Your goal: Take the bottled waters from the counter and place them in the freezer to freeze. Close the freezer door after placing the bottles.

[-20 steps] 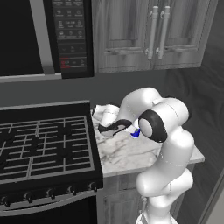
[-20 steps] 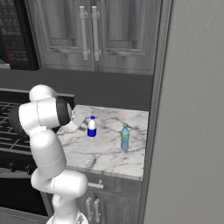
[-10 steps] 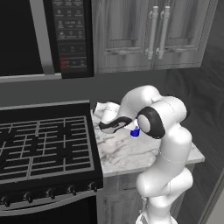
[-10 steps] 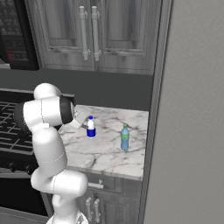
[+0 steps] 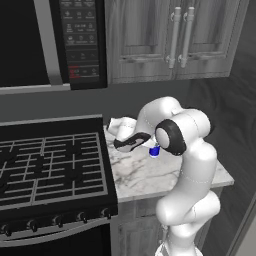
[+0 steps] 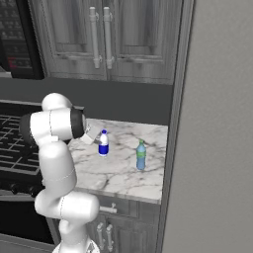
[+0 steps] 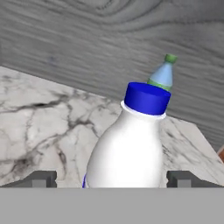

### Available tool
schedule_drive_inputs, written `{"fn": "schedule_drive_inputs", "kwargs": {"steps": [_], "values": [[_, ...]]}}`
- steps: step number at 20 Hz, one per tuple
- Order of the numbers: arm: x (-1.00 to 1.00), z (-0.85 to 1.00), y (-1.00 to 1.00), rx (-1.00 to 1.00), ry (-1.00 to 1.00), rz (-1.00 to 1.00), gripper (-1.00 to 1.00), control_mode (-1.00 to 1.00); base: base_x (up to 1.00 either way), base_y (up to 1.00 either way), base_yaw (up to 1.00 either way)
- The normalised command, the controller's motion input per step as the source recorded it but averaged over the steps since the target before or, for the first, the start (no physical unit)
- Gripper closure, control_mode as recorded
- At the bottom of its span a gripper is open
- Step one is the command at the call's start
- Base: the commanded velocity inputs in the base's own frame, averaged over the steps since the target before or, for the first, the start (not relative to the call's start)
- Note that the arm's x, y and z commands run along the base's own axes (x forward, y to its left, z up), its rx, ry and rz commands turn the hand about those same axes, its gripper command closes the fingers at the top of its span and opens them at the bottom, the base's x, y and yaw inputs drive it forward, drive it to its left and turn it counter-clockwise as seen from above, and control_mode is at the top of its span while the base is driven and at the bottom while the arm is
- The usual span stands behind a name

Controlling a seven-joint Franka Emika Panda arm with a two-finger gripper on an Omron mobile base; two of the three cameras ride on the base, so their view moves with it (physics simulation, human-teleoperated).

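The hand point(image 7: 112, 178) stands wide open and holds nothing; in the hand view its two dark fingertips point(image 7: 40, 178) flank the white bottle point(image 7: 127, 148) on either side, with clear gaps between each tip and the bottle's body. This bottle has a blue cap and a blue band low on its body, and it stands upright on the marble table point(image 6: 123, 173), toward the table's rear-left part, near the edge that meets the black stove point(image 5: 50, 167). In the right base view the same bottle point(image 6: 103, 144) sits just beside the arm's wrist. The teal-green bottle point(image 6: 141, 155) with the green cap stands upright too, apart from the first, nearer the table's right edge by the tall light-grey freezer panel point(image 6: 212, 148). From the hand it shows behind the white bottle point(image 7: 162, 74). Grey wood cabinets point(image 6: 99, 39) hang above the table.
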Motion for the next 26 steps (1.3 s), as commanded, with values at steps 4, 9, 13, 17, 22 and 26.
{"fn": "schedule_drive_inputs", "kwargs": {"steps": [4, 9, 13, 17, 22, 26], "values": [[0.0, -0.21, -0.11, -0.1, 0.0, 0.0, 1.0, -1.0, 0.0, 0.0, 0.0], [0.0, -0.04, -0.04, -0.02, 0.0, 0.0, 1.0, -1.0, 0.0, 0.0, 0.0], [-0.06, 0.11, 0.0, 0.0, -0.03, 0.0, 1.0, -1.0, 0.0, 0.0, 0.0], [-0.31, 0.83, 0.0, 0.0, -0.2, 0.0, 1.0, -1.0, 0.0, 0.0, 0.0], [-0.89, 0.81, 0.0, 0.0, -0.19, 0.0, 1.0, -1.0, 0.0, 0.0, 0.0], [-1.0, 0.25, 0.0, 0.0, -0.08, 0.0, 1.0, -1.0, 0.0, 0.0, 0.0]]}}
